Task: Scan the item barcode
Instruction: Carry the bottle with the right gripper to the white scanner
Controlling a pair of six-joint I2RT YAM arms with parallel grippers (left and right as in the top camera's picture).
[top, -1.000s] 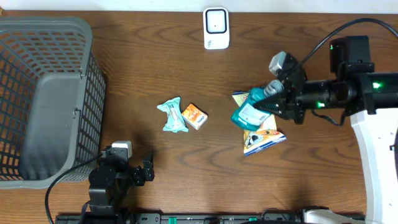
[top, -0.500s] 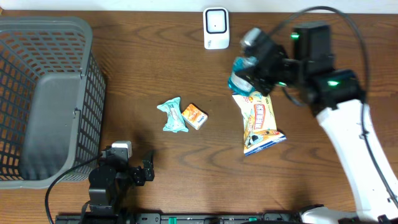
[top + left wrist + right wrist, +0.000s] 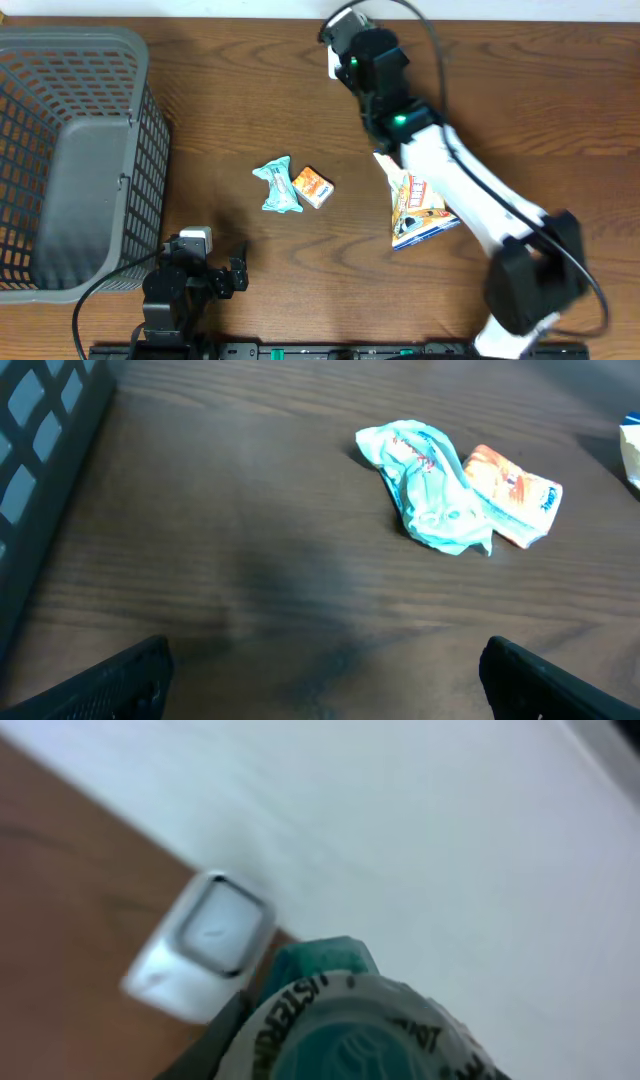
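Two arms work a brown wooden table (image 3: 230, 110). The right one is stretched to the far edge, where its gripper (image 3: 345, 35) pinches a teal bottle (image 3: 345, 1020) just short of the white scanner (image 3: 208, 942), which lies flat on the wood beside the pale wall. Seen from overhead, the arm covers the bottle and nearly all of the scanner. Only the wrist camera shows them, the bottle's ring of lettering filling the blurred foreground.

A printed snack bag (image 3: 420, 205) lies partly under the right arm's white forearm. At mid-table a crumpled teal wrapper (image 3: 430, 485) touches a small orange packet (image 3: 512, 495). A grey mesh basket (image 3: 70, 150) takes up the left side, its wall running close to the table's left and far edges.

The left gripper (image 3: 325, 675) sits low at the near edge, jaws spread wide with nothing between them, well apart from the wrapper. Bare wood lies between basket and wrapper, and between wrapper and scanner.
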